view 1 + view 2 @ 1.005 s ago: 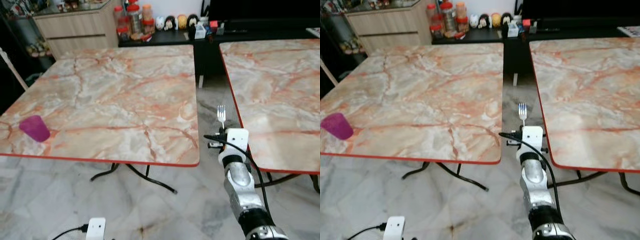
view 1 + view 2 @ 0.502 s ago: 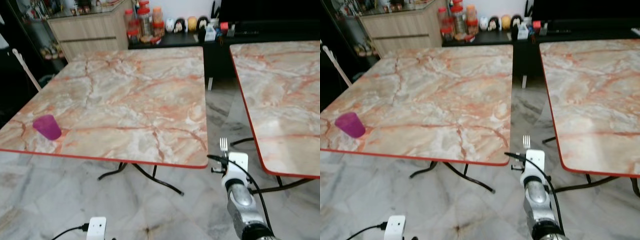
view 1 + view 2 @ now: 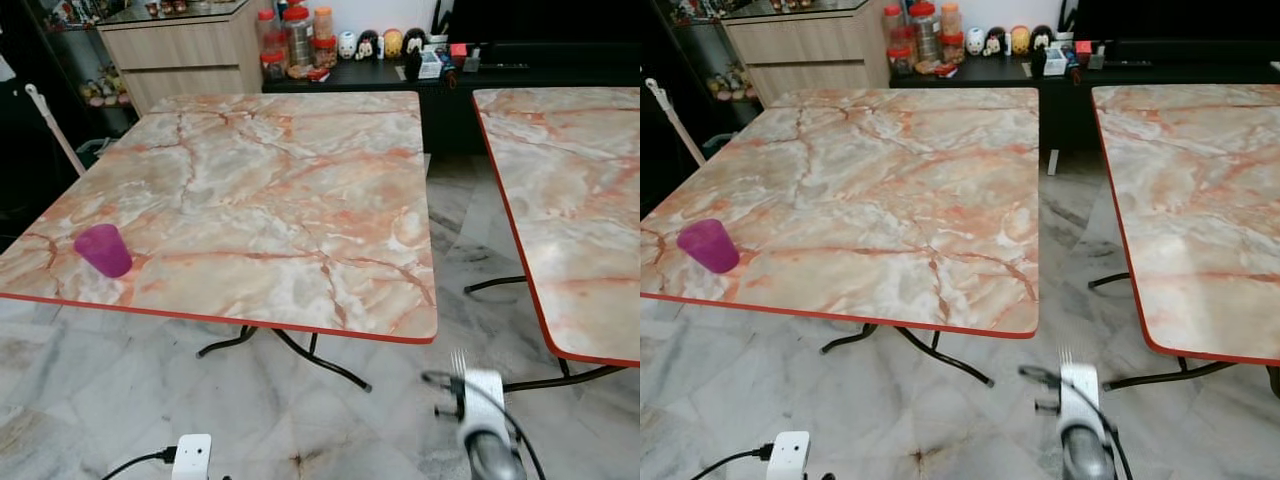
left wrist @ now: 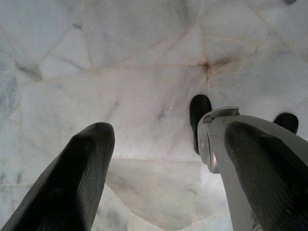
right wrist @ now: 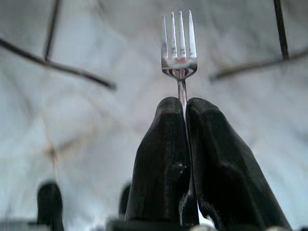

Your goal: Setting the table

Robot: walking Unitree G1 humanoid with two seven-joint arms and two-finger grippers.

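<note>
— Right end effector [image 5: 185, 125]: what has it got?
— Its fingers are pinched tight on a fork [image 5: 179, 45], tines forward and down, low over the marble floor [image 3: 120, 390], before the gap between two counters.
— And the left end effector [image 4: 163, 159]?
— Hanging idle, fingers spread wide, holding nothing.
— Room to move?
— The near counter [image 3: 260, 200] has a red-trimmed front edge; a purple cup [image 3: 103, 250] stands near its left corner. The second counter [image 3: 570, 190] is at right, with open floor between. Black legs [image 3: 300, 350] splay underneath.
</note>
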